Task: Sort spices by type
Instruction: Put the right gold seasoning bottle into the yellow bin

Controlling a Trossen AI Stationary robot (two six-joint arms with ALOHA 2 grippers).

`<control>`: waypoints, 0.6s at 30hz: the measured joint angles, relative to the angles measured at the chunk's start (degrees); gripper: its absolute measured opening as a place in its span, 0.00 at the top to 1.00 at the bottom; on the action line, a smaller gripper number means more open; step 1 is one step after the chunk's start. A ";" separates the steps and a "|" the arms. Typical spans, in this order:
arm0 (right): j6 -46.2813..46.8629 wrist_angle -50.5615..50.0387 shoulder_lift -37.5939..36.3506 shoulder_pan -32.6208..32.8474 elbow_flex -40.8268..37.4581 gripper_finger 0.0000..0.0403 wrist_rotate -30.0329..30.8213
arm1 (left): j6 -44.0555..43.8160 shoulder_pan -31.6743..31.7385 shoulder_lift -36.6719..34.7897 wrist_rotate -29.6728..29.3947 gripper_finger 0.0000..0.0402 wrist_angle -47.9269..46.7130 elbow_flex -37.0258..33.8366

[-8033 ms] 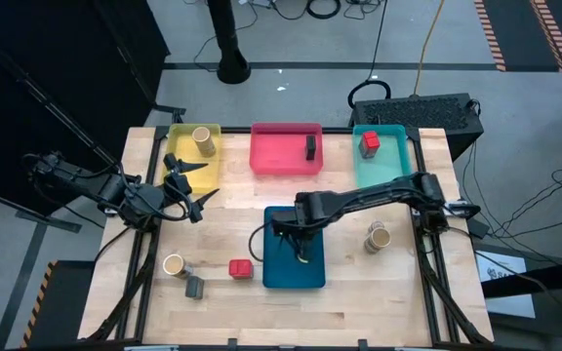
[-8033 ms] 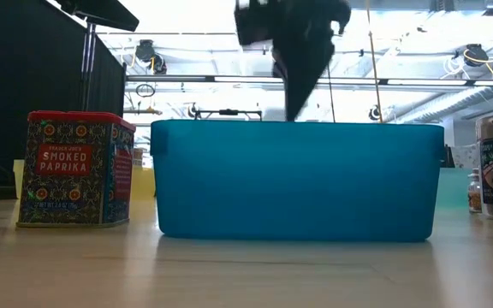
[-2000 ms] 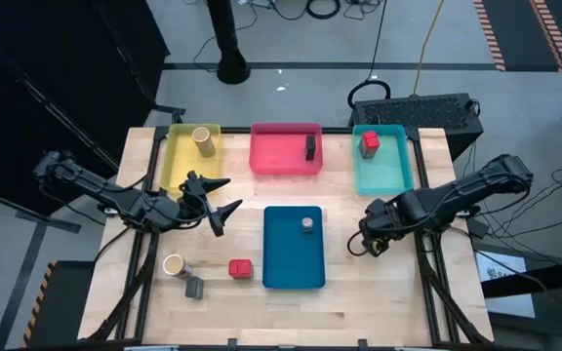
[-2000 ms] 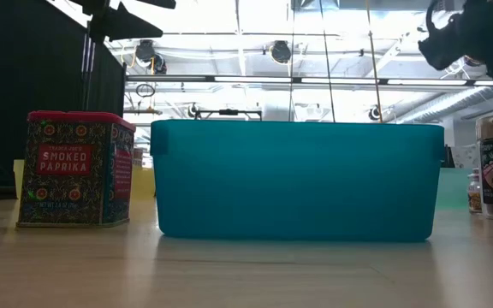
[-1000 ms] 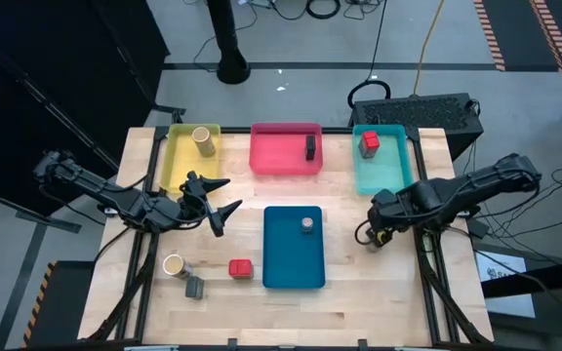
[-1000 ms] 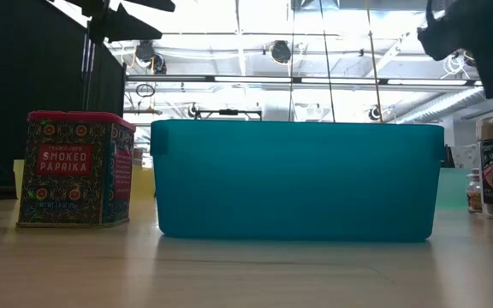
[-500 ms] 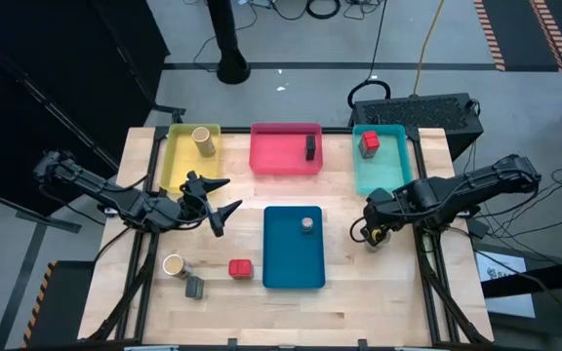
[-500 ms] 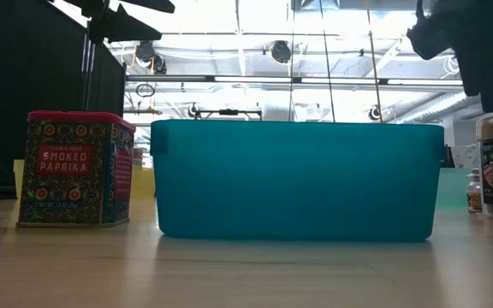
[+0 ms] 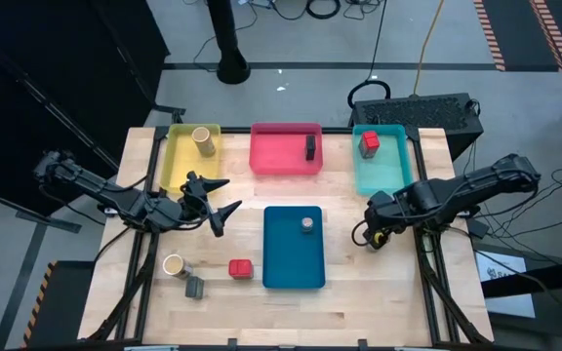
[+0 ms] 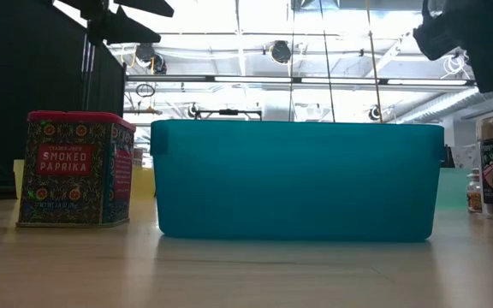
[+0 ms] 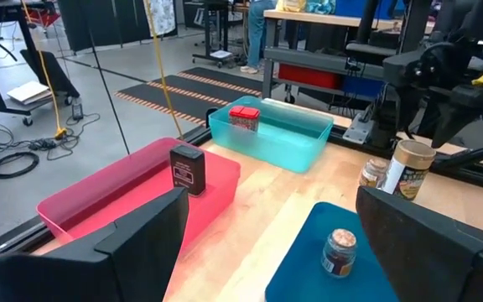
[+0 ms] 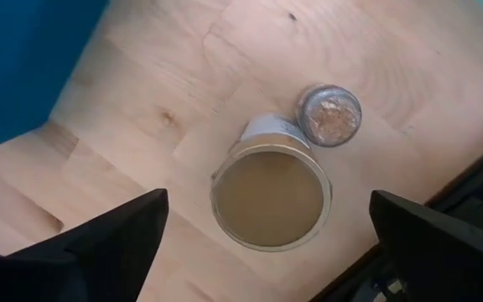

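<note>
Poised over a tan jar (image 12: 271, 197): right claw (image 12: 267, 231) wide open, empty. Rigid, probably light and smooth; best gripped around its sides.

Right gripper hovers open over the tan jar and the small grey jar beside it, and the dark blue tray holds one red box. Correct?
Not quite. In the high view the dark blue tray holds one small grey round jar, not a red box. The rest stands: the right gripper, jaws open, hovers over the tan jar and the small grey jar beside it.
</note>
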 joint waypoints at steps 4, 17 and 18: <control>0.17 0.15 1.12 0.00 -0.88 0.01 -0.53 | 0.02 0.00 0.00 0.01 0.13 0.00 0.00; 1.66 8.89 3.19 0.00 -8.45 0.01 -2.18 | 0.04 -0.01 0.00 0.02 0.13 -0.04 -0.01; 2.36 8.98 3.21 0.00 -8.82 0.02 -2.07 | 0.04 -0.01 0.00 0.02 0.13 -0.04 -0.01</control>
